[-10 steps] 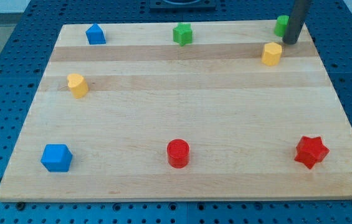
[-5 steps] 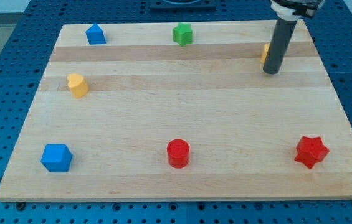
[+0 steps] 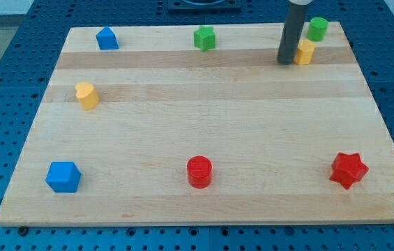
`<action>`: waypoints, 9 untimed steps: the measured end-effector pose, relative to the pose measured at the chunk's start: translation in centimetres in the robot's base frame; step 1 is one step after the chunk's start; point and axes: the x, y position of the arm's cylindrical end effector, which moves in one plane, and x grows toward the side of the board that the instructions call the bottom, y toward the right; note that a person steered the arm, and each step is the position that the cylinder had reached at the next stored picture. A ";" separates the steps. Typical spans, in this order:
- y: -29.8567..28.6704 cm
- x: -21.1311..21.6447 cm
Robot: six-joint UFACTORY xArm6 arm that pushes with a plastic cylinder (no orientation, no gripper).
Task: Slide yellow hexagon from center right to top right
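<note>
Camera view shows the yellow hexagon near the view's top right corner of the wooden worktop, in the darker strip just below the light one at the top edge. Its left side is partly hidden by the dark rod, so its full shape is not easy to read. My tip stands on the board directly at the view's left of this block; it looks to be touching it or almost touching, and I cannot tell which. The tool is only a straight rod, so it has nothing to spread or press together and it pinches nothing. Just above and to the right of the yellow hexagon sits a green block, close to it, with a rounded form. Further to the left along the top edge are a green star and a blue block with a pointed top like a small house. At the view's left, in the middle height, lies another yellow block. Along the bottom, well apart from each other, are a blue block of angular shape, a red cylinder and a red star.
</note>
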 end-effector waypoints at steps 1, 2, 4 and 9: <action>1.3 -0.8; 2.8 -0.9; 4.4 -0.9; 6.9 1.1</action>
